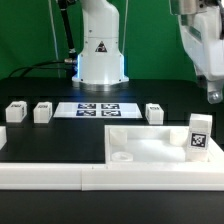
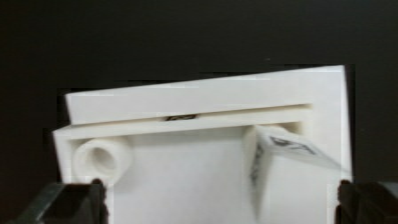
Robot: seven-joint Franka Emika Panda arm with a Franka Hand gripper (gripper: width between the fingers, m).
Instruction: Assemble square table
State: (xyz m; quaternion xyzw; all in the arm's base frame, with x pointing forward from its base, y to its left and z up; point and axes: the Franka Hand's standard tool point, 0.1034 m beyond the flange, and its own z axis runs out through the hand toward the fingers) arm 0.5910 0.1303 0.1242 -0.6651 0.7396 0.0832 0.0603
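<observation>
Hovering over the large white plastic square slab (image 1: 150,142), the two-finger gripper (image 1: 211,95) is holding nothing, with its fingers (image 2: 75,203) spread wide. Slab is lying against the long white L-shaped wall (image 1: 40,172), one short white tagged leg (image 1: 198,135) upright on its corner. Probably fetching next: loose white leg (image 1: 153,112) just behind slab, which needs a centred descent.

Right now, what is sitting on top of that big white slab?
One short tagged leg stands on the square slab; another corner socket is empty. The leg hides whether its foot sits in a socket.
</observation>
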